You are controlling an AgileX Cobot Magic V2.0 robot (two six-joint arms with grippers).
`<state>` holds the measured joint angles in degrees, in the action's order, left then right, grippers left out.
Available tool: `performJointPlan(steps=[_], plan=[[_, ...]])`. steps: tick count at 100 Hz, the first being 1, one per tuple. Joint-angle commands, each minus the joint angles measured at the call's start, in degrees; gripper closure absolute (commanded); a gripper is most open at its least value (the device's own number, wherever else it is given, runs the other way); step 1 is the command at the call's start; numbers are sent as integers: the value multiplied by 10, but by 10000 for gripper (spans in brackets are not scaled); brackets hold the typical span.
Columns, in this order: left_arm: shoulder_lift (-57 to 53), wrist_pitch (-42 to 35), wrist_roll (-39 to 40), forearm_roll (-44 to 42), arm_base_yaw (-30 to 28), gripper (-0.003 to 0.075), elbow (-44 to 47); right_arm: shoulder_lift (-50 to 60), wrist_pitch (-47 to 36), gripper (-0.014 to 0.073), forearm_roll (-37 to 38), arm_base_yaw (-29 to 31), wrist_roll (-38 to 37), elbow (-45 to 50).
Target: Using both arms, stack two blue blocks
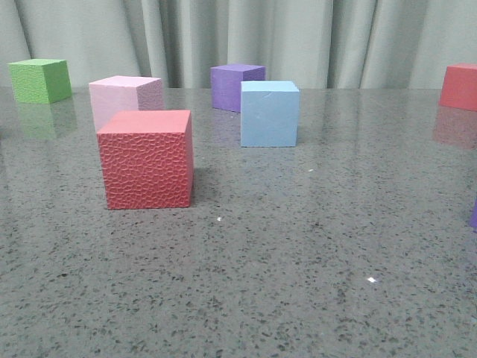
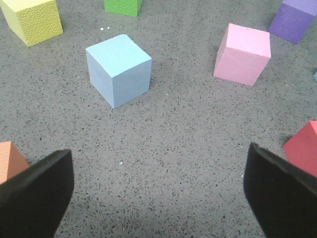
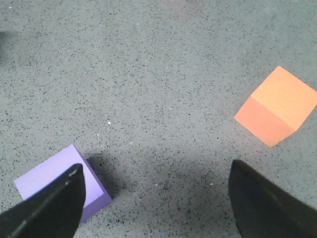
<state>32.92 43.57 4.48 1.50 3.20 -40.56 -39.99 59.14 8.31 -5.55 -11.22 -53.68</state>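
Left wrist view: left hand (image 2: 158,191) spread above table, blue block (image 2: 119,69) ahead; right hand (image 3: 156,201) spread too.

A dark grey speckled stone-like tabletop (image 1: 298,253) is seen filling the lower part of the front view. Its surface is polished, and faint reflections of what stands on it are carried in it near the far edge. Small bright glints of light are caught on the surface at a few points. Behind the table, the whole background is closed off by a pale grey-green curtain (image 1: 328,37), which is hung in soft vertical folds down to the table's far edge. In both wrist views the same speckled surface is shown from above, and soft dark shadows are cast on it. The lighting is even and diffuse.
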Motion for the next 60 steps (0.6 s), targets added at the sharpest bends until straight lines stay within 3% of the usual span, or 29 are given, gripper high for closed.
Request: performJointPlan(steps=[1,31,45,60], plan=[[5,-40,1,5,-2,57,-20,1,-32,4,13,4,7,-11],[17,-53,1,4,-2,57,-45,1,-35,4,12,4,6,-11],[67,-44,-1,-31,-2,57,-109,1,-37,4,12,4,6,-11],[155,-15,-55,-33,-2,57,-197,1,-38,4,9,2,6,-11]])
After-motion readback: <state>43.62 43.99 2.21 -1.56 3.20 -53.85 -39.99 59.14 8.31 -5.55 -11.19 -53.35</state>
